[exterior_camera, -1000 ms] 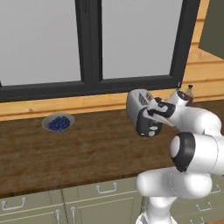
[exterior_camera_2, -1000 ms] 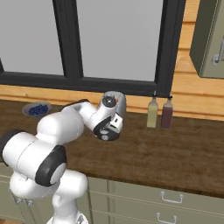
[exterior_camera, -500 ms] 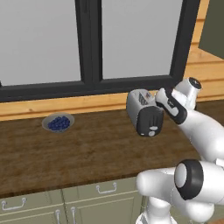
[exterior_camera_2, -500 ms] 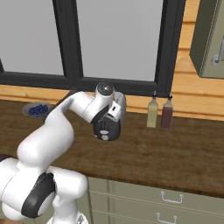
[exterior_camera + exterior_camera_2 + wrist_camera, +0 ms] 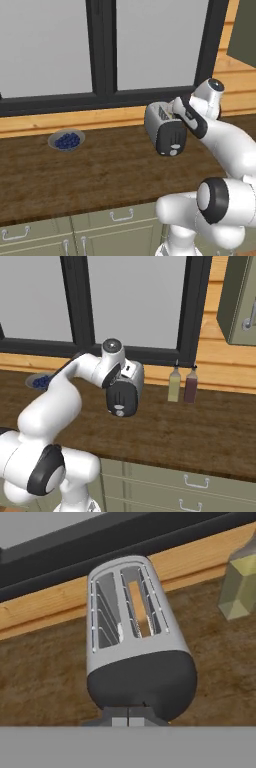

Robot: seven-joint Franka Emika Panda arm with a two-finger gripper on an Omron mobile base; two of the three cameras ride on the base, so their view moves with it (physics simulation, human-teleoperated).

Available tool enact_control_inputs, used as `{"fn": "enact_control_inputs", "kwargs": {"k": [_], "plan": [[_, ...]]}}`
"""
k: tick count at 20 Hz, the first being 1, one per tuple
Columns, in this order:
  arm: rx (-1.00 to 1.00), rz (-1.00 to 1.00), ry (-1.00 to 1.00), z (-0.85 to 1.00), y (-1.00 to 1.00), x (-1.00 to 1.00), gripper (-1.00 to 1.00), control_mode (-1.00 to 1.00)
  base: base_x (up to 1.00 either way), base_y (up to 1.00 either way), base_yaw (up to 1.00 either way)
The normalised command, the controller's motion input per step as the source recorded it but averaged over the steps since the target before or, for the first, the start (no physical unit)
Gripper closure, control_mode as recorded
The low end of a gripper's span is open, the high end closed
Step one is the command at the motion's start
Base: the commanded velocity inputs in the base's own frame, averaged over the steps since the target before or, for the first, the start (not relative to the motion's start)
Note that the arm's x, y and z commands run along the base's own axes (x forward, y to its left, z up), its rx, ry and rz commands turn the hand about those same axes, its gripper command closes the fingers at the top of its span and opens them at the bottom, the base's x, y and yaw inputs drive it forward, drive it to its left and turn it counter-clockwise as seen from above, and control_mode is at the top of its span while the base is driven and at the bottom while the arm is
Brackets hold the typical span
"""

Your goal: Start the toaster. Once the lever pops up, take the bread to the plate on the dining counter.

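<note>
The big window (image 5: 105, 45) w/ its dark frame ran along the back wall, a light wood sill under it. Below that stretched the dark wood-grain surface (image 5: 90, 175), w/ pale green drawers (image 5: 115, 220) along its front. The white arm (image 5: 60, 401) rose from the base and bent fwd over the surface, hand reaching in at the toaster. The toaster (image 5: 165, 131) stood toward the back of the surface, near the sill, rounded silver body w/ dark front panel facing the room; round knob and small buttons showed on that panel in the right base view (image 5: 122, 398). From the hand view the toaster (image 5: 137, 647) sat right below the jaws, 2 slots open on top. The bread (image 5: 139, 609) sat down inside the right-hand slot as that view had it, just a tan strip showing. Jaws (image 5: 128, 719) looked closed, tips together, just at the lower edge of the dark front panel; couldn't tell if touching. Two bottles, one yellowish (image 5: 173, 385) and one dark red (image 5: 190, 386), stood side by side to the toaster's right by the sill. A grey bowl of blueberries (image 5: 66, 141) sat well apart to the left.
</note>
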Motion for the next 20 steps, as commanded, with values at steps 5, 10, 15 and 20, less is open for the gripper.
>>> {"fn": "enact_control_inputs", "kwargs": {"k": [5,10,15,20], "plan": [[-0.08,0.00,-0.02,-0.03,0.00,0.54,-1.00,-1.00,0.00,0.00,0.00],[-0.05,0.00,-0.03,0.01,-0.01,0.22,-1.00,-1.00,0.00,0.00,0.00],[-0.04,0.00,-0.03,-0.10,-0.08,0.20,-1.00,-1.00,0.00,0.00,0.00],[0.00,0.04,-0.04,-0.01,-0.01,0.34,-1.00,-1.00,0.00,0.00,0.00]]}}
